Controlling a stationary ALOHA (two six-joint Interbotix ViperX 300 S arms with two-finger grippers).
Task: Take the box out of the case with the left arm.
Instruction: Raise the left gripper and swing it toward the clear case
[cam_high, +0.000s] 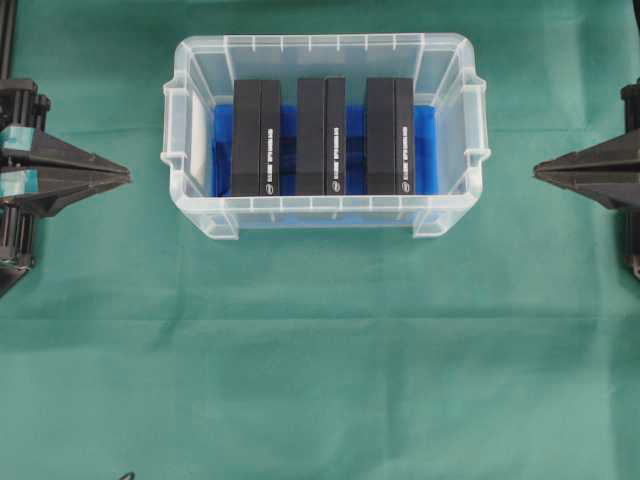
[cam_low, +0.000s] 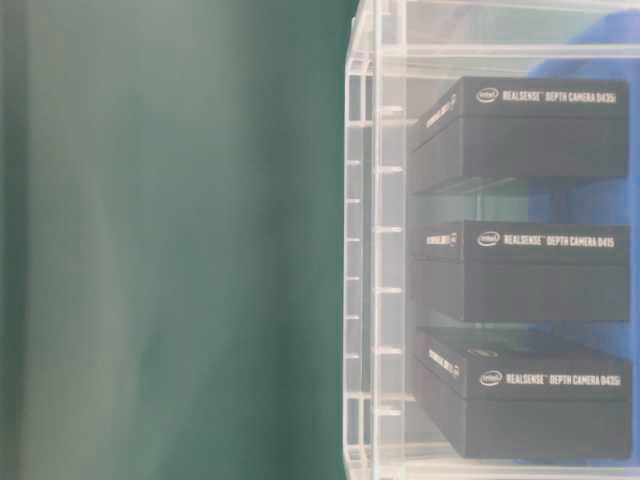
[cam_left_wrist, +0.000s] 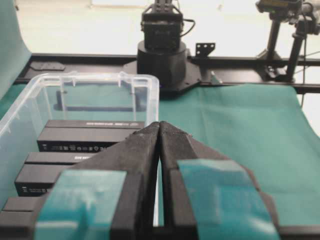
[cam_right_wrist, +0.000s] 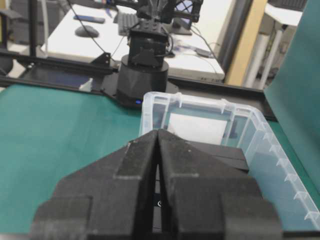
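Observation:
The clear plastic case (cam_high: 190, 150) with a blue bottom stands at the upper middle of the green cloth. Inside it three black boxes stand side by side: left (cam_high: 256, 138), middle (cam_high: 320, 136) and right (cam_high: 389, 136). In the table-level view they show as stacked black boxes (cam_low: 540, 270) behind the case wall (cam_low: 375, 260). My left gripper (cam_high: 126, 177) is shut and empty, left of the case, its tip pointing at it. In the left wrist view its tip (cam_left_wrist: 159, 125) sits before the case (cam_left_wrist: 150, 85) and the boxes (cam_left_wrist: 85, 137). My right gripper (cam_high: 538, 170) is shut and empty, right of the case; its tip (cam_right_wrist: 157, 132) faces the case (cam_right_wrist: 280, 150).
Green cloth (cam_high: 320, 380) covers the table. The opposite arm's base (cam_left_wrist: 162, 55) stands behind the case in the left wrist view, and a dark rail (cam_left_wrist: 250, 62) runs along the table's edge. A desk with a keyboard (cam_right_wrist: 125, 20) lies beyond the table.

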